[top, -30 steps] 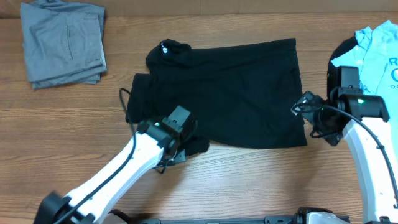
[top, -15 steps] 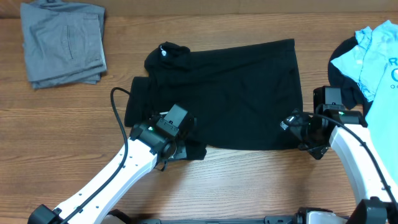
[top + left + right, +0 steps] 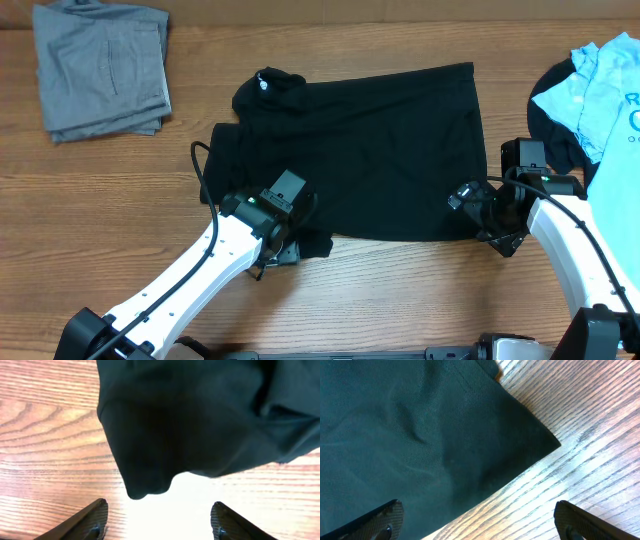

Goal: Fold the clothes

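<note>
The black shirt (image 3: 370,150) lies spread flat across the middle of the table, collar at the upper left. A bunched flap of it (image 3: 145,480) rests on the wood just ahead of my left gripper (image 3: 160,522), which is open with nothing between its fingers. In the overhead view the left gripper (image 3: 298,236) sits at the shirt's lower left edge. My right gripper (image 3: 470,203) is at the shirt's lower right corner (image 3: 540,440). It is open (image 3: 480,520), one finger over the fabric, the other over bare wood.
Folded grey trousers (image 3: 100,70) lie at the far left corner. A light blue T-shirt (image 3: 605,90) lies on another dark garment at the right edge, behind the right arm. The wooden table (image 3: 400,290) shows bare along the front.
My left gripper has opened and let go of the black fabric, which now lies on the wood. The right arm has moved left and nearer, to the shirt's lower right corner.
</note>
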Controlling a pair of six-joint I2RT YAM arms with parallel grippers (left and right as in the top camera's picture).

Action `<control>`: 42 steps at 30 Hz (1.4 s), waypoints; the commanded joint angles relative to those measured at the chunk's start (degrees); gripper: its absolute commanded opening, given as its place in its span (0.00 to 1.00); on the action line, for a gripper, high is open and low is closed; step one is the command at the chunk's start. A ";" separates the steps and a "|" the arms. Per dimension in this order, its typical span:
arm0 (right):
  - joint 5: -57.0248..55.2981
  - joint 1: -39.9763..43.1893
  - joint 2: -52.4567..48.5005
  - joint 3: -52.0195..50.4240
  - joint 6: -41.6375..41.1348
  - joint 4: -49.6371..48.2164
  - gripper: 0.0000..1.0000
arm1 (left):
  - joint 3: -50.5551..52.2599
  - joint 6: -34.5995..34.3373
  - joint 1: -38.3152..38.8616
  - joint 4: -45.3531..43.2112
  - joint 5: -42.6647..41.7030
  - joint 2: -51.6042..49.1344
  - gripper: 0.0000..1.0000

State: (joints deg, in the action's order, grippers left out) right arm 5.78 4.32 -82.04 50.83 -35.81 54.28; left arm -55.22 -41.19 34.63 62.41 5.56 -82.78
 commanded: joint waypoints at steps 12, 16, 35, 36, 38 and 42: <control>0.35 -0.11 -0.13 -0.26 -0.17 -0.52 1.00 | 8.41 2.67 3.56 -8.52 -4.48 -0.83 0.62; 0.35 -0.11 -0.13 -0.26 -0.17 -0.87 1.00 | 8.41 3.17 2.43 -11.85 -0.96 -0.87 0.66; 0.31 -0.11 -0.13 -0.26 0.24 -1.27 1.00 | 7.56 6.27 -2.86 -19.98 0.24 -11.21 0.72; 0.31 -0.11 -0.13 -0.26 0.24 -1.36 1.00 | 7.50 6.29 -2.86 -20.68 0.26 -11.21 0.73; 0.28 -0.11 -0.13 -0.26 0.24 -1.36 1.00 | 7.50 6.21 -2.86 -22.05 0.68 -11.23 0.75; -0.57 -0.11 -0.13 -0.26 0.26 -1.29 1.00 | 7.50 6.05 -3.65 -23.54 1.97 -11.23 0.78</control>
State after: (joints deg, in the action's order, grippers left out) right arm 5.76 4.29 -82.04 50.76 -35.79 53.21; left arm -47.09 -35.55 32.08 39.51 5.23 -93.21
